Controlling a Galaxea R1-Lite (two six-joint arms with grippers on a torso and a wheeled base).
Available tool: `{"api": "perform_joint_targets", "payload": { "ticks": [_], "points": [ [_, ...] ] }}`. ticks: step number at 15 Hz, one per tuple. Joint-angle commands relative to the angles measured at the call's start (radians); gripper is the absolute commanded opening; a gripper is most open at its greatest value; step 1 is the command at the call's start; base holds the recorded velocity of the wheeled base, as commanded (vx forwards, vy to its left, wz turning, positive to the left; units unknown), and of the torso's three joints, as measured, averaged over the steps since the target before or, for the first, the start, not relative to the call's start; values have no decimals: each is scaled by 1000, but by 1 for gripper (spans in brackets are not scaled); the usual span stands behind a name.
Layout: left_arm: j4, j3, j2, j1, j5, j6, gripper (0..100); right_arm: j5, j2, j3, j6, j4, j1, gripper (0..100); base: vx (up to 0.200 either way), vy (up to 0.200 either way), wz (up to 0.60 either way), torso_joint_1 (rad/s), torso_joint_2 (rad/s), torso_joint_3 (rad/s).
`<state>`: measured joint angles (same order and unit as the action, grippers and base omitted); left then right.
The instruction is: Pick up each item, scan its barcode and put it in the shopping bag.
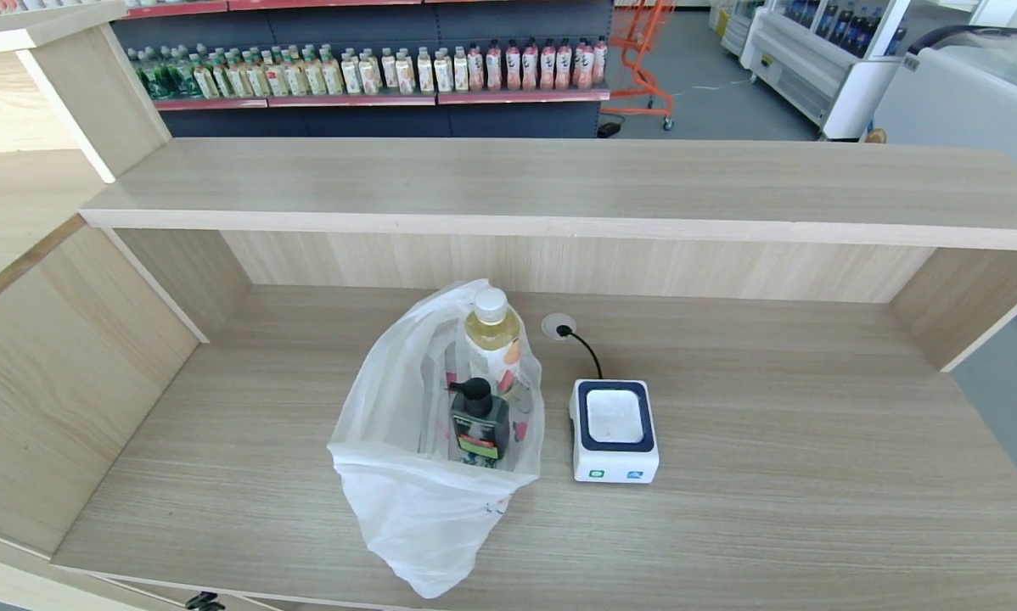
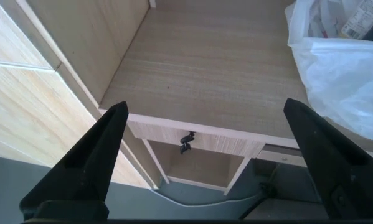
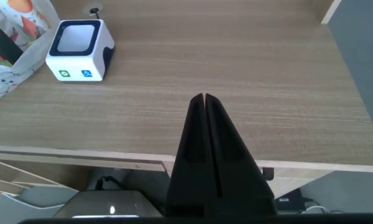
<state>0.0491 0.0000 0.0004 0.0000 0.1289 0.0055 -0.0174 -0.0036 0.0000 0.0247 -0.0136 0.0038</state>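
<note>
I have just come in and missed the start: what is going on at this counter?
Nothing is being handled at this moment. The white shopping bag stands on the counter with a drink bottle and a dark pump bottle inside it. The scanner sits just to its right. The left claw is open, the right claw shut; both are empty, near the counter's front edge.

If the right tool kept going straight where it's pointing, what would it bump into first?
Most likely the bare wooden counter. The right tool, shut, aims at open wood, and the scanner sits well off to the side. Depth is hard to judge here.
</note>
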Motion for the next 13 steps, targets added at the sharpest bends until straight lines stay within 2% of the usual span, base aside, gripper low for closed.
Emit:
{"api": "perform_joint_targets", "payload": {
  "ticks": [1,2,13],
  "points": [
    [0,0,1,-2,0,-4,100,-1,4,0,1,-2,-1,0,200,0,0,-7,2,-2],
    [0,0,0,-2,1,-2,100,-1,4,0,1,-2,-1,0,200,0,0,2,7,-2],
    [0,0,0,-2,1,-2,100,-1,4,0,1,0,-1,0,0,0,0,0,0,0]
  ]
}}
